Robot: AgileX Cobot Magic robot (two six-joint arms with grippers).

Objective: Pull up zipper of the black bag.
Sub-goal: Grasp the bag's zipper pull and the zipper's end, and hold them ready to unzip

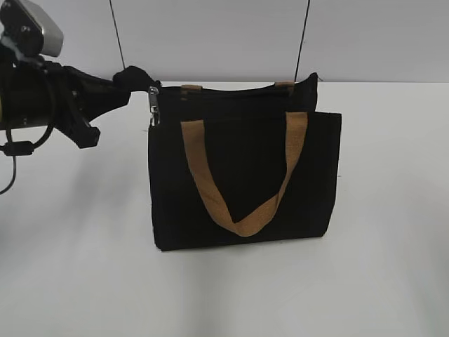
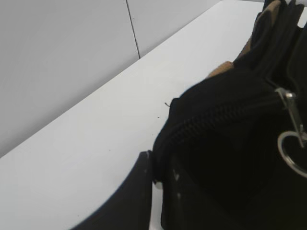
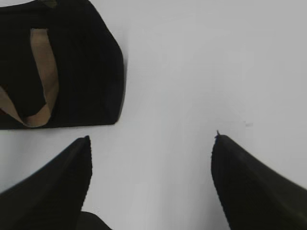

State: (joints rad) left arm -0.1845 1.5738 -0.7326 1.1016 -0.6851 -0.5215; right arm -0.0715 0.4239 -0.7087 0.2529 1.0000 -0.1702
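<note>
From my station I see the black bag (image 1: 245,179) standing upright on the white table (image 1: 379,281), its front tan handle (image 1: 242,175) hanging down in a V across the front panel. My left gripper (image 1: 144,81) reaches in from the left edge of the exterior view and sits right at the bag's top left corner, where a silvery metal pull (image 1: 153,105) hangs down the side edge. In the left wrist view, the zipper (image 2: 216,117) runs as a black toothed line across the bag's top toward the pull and its ring (image 2: 291,143) on the right, and both black fingers show, closed together on the fabric end of the bag at the lower middle. The right one of the two is dark against the bag, but the left gripper is clamped on the corner, not only touching it. My right gripper (image 3: 151,177) does not show in the exterior view; its own wrist camera looks down on bare table with the two dark fingers (image 3: 53,187) spread wide apart, nothing between them and nothing in contact. The bag lies in the upper left of that view, well apart from those fingers, with the tan handle loop showing on its face.
</note>
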